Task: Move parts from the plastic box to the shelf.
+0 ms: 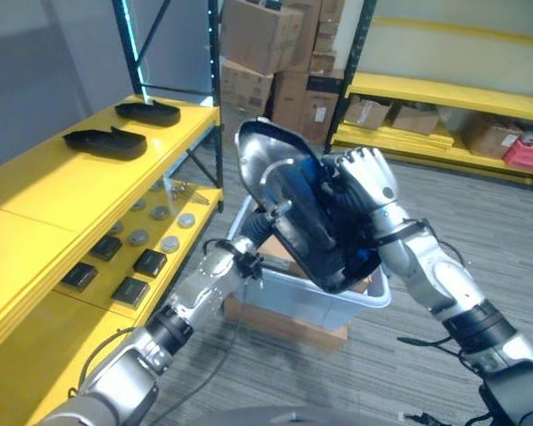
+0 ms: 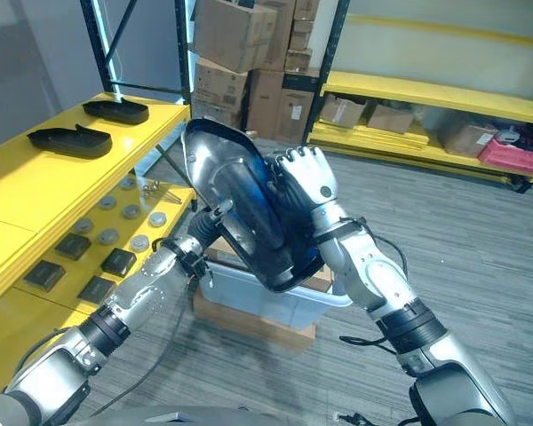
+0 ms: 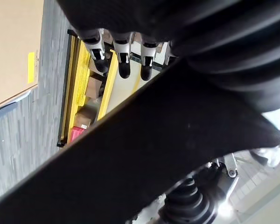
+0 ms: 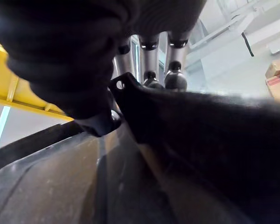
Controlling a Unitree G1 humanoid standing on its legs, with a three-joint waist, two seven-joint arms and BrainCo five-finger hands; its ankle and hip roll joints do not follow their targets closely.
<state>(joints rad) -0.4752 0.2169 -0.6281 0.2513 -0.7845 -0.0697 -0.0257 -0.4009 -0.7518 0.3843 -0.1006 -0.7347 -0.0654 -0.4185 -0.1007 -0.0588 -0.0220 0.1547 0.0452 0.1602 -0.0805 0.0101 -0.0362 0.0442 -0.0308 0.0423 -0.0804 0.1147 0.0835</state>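
Note:
A large curved part (image 1: 289,191), black with a silvery shine inside, hangs tilted above the pale plastic box (image 1: 320,302). Only my right hand holds it. My left hand (image 1: 265,226) is open around it from below at its left side; the left wrist view shows its fingers (image 3: 123,56) past the black part (image 3: 154,140), thumb on the other face. My right hand (image 1: 369,177) is curled over the part's upper right edge, and its fingers (image 4: 151,70) hook over the part (image 4: 200,140). The yellow shelf (image 1: 62,191) stands to the left.
Two black moulded parts (image 1: 107,142) (image 1: 148,112) lie on the shelf top. Its lower level holds small black blocks (image 1: 133,288) and round discs (image 1: 164,213). A cardboard box (image 1: 284,324) sits under the plastic box. Stacked cartons (image 1: 266,35) and another yellow rack (image 1: 444,98) stand behind.

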